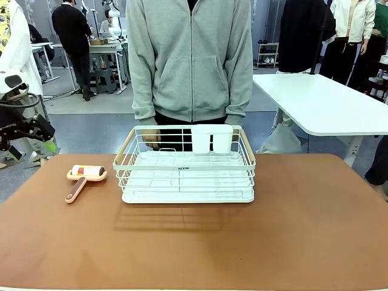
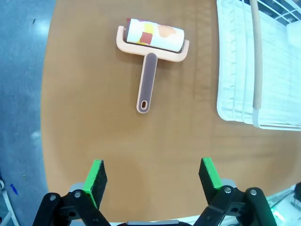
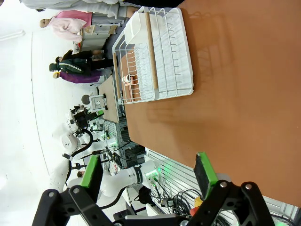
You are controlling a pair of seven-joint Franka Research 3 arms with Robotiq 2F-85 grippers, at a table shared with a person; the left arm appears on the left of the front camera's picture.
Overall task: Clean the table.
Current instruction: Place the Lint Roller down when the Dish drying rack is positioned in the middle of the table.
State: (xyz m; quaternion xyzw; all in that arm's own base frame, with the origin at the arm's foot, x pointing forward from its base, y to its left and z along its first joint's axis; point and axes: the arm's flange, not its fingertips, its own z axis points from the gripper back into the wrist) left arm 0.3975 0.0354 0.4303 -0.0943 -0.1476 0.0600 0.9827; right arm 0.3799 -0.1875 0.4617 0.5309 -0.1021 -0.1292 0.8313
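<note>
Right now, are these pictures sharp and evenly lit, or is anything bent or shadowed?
Front view: sharp, the dish rack throwing a soft shadow toward the camera on the table. Left wrist view: table edge bows, lint roller crisp. Right wrist view: turned sideways, background washed out.

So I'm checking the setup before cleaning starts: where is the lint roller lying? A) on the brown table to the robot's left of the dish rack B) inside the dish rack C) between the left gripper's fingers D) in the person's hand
A: the lint roller lies flat on the table, apart from the dish rack on its left side, with the open left gripper hovering short of its handle.
</note>
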